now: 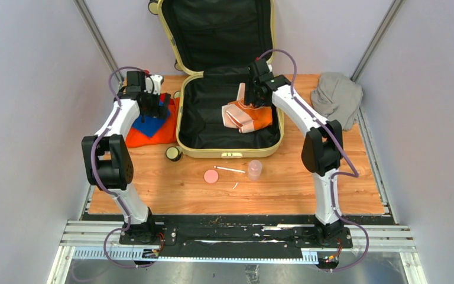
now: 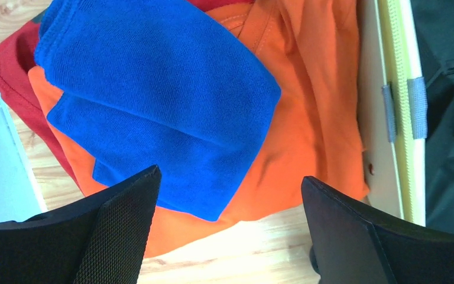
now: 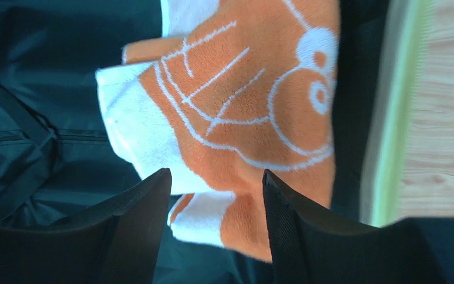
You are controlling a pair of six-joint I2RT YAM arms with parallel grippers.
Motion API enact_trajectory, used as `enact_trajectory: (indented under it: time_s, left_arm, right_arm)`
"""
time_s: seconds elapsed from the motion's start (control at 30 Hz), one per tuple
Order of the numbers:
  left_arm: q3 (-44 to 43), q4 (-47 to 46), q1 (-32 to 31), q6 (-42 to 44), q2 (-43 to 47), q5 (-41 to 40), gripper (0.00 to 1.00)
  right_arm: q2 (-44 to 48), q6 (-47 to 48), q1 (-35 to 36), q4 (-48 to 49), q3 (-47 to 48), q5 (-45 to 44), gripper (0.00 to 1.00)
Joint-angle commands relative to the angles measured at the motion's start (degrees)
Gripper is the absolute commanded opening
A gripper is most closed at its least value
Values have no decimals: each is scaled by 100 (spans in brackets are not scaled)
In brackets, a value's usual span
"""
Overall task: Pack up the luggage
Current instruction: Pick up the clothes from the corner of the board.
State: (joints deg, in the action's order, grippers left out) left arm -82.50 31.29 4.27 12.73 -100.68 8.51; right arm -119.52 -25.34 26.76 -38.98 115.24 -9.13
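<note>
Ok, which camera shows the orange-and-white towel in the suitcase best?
Right wrist: the towel fills the middle of the frame, its white line pattern sharp, inside the suitcase. Top external shows it small, partly under the right arm. Left wrist misses it entirely.

Enclosure had plain pale lilac-grey walls: left wall [image 1: 29, 89], right wall [image 1: 437, 118], back wall [image 1: 319, 29] along the top of the frame. Two grey metal struts ran diagonally, one upper left [image 1: 99, 38], one upper right [image 1: 375, 41]. Surface [image 1: 284, 189] was light wood planking with visible grain, centre frame. Aluminium rails [image 1: 94, 234] crossed the bottom with a black plate [image 1: 242, 234] on them. Dull grey metal floor [image 1: 213, 272] along the bottom edge. Lighting was even and soft, shadows faint.
</note>
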Motion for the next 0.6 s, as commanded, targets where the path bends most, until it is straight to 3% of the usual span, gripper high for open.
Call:
enact_trajectory:
  time_s: [0.0,0.27,0.57]
  left_arm:
    - [178,-363,-158,584,-201,-708,93]
    - [207,-733,-188,754,-746,-1127,88]
    - [184,-1028,-322,937,-1185,-1405,85]
  right_arm:
    - [-715,34,-85,-57,-236,367,61]
    - [-838,-70,-336,-36,-815,487,59]
    - [70,-209,-250,427,-1701,825,58]
